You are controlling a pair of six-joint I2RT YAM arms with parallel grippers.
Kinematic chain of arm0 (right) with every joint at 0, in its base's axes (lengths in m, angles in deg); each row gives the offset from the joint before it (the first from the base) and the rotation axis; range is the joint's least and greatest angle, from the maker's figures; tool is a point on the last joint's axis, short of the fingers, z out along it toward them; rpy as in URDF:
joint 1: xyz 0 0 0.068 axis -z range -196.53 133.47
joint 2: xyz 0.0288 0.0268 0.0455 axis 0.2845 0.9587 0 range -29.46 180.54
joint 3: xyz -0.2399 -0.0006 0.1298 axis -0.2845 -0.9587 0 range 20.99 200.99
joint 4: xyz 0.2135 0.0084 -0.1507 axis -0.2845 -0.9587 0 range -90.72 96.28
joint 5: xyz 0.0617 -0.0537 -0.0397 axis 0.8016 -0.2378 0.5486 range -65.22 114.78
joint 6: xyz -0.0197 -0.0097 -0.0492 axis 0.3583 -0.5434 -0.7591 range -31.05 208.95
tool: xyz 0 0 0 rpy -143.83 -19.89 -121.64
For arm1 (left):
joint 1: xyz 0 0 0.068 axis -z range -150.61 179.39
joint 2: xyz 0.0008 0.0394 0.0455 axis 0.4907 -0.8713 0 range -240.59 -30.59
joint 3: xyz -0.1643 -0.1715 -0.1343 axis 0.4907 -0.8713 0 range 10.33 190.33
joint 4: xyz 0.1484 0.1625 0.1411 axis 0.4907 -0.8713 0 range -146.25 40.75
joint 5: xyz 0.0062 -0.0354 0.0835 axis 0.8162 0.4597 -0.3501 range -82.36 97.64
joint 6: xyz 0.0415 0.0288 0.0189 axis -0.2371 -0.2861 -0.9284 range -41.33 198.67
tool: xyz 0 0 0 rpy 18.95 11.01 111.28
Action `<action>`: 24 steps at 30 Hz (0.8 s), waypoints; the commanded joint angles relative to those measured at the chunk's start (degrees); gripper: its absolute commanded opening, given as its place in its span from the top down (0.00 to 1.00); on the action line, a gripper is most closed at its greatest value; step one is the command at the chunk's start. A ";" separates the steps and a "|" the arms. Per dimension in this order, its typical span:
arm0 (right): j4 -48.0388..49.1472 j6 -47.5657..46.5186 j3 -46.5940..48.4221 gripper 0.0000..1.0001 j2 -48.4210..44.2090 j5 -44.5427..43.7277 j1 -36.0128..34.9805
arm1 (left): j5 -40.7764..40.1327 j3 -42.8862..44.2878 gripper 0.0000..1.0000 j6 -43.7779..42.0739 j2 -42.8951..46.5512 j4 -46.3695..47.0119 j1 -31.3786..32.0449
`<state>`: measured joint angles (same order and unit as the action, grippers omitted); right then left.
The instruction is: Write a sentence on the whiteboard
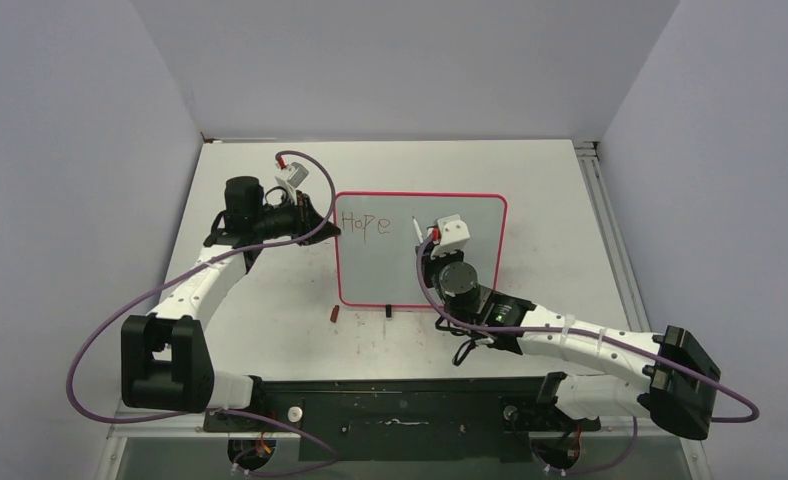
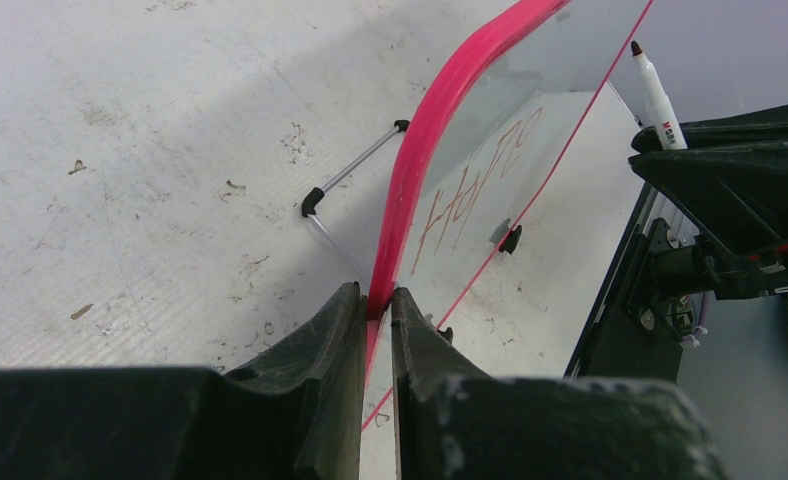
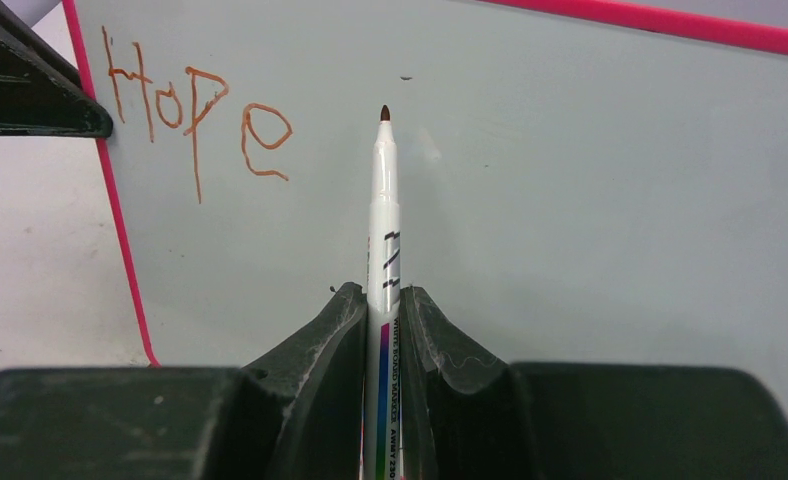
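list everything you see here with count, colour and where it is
whiteboard: one, white with pink-red frame, mid-table between the arms
writing: one word, "Hope", reddish-brown, board's upper left corner
marker: one, white with brown tip, over the board, right of the word
cap-like piece: one, reddish-brown, on the table by the board's near left corner
table: one, white, scuffed, under everything
left claw: one, black, shut on the board's left edge
right claw: one, black, shut on the marker
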<state>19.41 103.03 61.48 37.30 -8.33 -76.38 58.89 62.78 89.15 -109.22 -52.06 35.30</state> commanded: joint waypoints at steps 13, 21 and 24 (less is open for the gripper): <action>1.73 -1.44 -2.05 0.95 -3.91 4.11 1.02 | -0.36 0.71 1.00 1.62 1.93 0.96 0.39; 0.48 -4.76 -2.46 0.95 -5.85 7.49 2.95 | -0.58 0.49 1.00 2.00 2.01 1.23 0.42; 0.56 -4.50 -2.35 0.95 -5.53 7.74 3.16 | -0.84 0.49 1.00 2.00 2.22 1.23 0.42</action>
<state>19.10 99.67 59.09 32.76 -1.97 -73.80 58.65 62.76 90.31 -109.02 -52.17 35.32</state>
